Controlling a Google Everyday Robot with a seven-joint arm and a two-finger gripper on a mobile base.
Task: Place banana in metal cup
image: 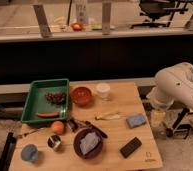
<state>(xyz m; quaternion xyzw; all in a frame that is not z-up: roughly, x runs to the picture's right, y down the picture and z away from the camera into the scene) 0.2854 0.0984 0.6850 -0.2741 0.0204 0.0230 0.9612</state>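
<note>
The banana [107, 116] is slim and pale yellow and lies flat near the middle of the wooden table [115, 160]. The metal cup [54, 142] is a small shiny cylinder standing near the front left, below the round orange fruit [57, 127]. My white arm [177, 90] comes in from the right. My gripper [157, 118] hangs at the table's right edge, right of the banana and of a blue sponge [136, 120], and far from the metal cup. I see nothing held in it.
A green tray [32, 102] at the left holds dark grapes [55, 97] and an orange-red stick [47, 114]. Also on the table are a red bowl [81, 95], a white cup [103, 90], a dark bowl with grey cloth [88, 143], a light blue-grey cup [29, 153], a black block [130, 147] and dark utensils [90, 127].
</note>
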